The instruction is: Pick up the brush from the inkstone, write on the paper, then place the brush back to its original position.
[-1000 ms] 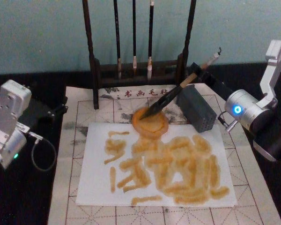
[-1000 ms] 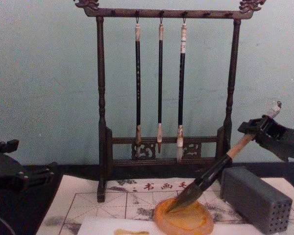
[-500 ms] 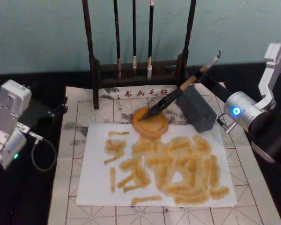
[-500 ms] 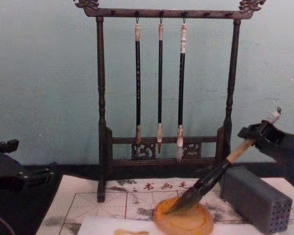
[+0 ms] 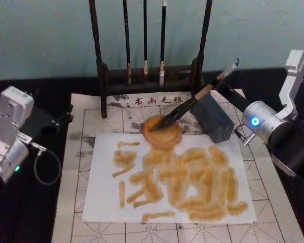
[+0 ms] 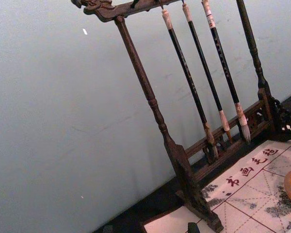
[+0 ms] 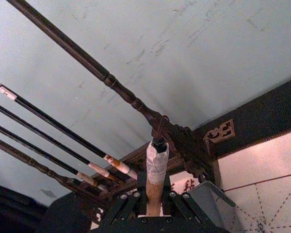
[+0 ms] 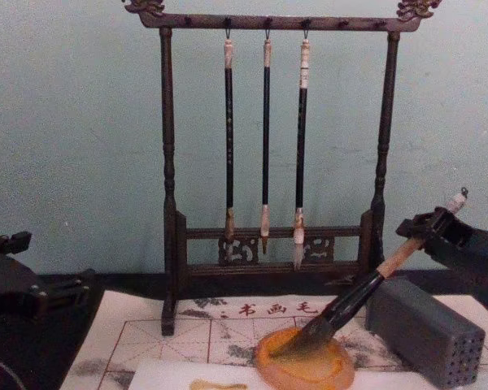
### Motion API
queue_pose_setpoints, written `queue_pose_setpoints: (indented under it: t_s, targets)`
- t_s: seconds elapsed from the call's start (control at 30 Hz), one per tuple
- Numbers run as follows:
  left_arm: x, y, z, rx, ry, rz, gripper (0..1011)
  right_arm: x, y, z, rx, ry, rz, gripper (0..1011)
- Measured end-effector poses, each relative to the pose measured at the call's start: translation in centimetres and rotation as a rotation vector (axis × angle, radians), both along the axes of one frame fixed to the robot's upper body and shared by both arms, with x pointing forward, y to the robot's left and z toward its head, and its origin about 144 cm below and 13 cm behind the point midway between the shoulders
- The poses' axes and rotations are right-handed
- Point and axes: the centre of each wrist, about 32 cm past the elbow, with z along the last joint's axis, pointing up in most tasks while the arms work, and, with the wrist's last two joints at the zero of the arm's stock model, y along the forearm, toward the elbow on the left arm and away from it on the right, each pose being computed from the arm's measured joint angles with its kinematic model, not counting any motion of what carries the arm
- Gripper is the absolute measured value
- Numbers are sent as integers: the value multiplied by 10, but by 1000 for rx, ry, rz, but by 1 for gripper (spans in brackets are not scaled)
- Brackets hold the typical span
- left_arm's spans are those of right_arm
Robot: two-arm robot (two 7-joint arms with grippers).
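The brush [image 5: 192,103] leans at a slant, its dark bristles resting in the round amber inkstone [image 5: 162,133] and its white-wrapped top pointing back and to the right. My right gripper [image 5: 220,83] is shut on the tan upper handle. In the chest view the brush [image 8: 350,305] rises from the inkstone [image 8: 305,372] to the right gripper [image 8: 433,228]. In the right wrist view the black fingers [image 7: 131,206] clamp the brush [image 7: 155,187] just below its wrapped end. The white paper [image 5: 104,197] in front of the inkstone carries many orange strokes. My left gripper [image 5: 61,118] is parked open at the mat's far left.
A grey rectangular block [image 5: 214,117] with small holes lies just right of the inkstone, under the brush handle. A dark wooden rack [image 8: 169,171] with three thin hanging brushes [image 8: 265,138] stands behind. A gridded calligraphy mat [image 5: 91,114] lies under the paper.
My right gripper has sunk lower, so the brush leans flatter. Its bristles have stayed on the inkstone. The left arm has not moved.
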Motion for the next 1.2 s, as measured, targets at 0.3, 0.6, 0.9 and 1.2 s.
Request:
queue_pose_setpoints:
  t_s: [0.3, 0.6, 0.9, 1.2]
  targets:
    - [0, 0, 0, 0, 0, 0, 1001, 0, 0, 0, 0, 0, 0, 185]
    - [0, 0, 0, 0, 0, 0, 1001, 0, 0, 0, 0, 0, 1, 255]
    - [0, 0, 0, 0, 0, 0, 1001, 0, 0, 0, 0, -1, 2, 544]
    - [0, 0, 0, 0, 0, 0, 1001, 0, 0, 0, 0, -2, 2, 820]
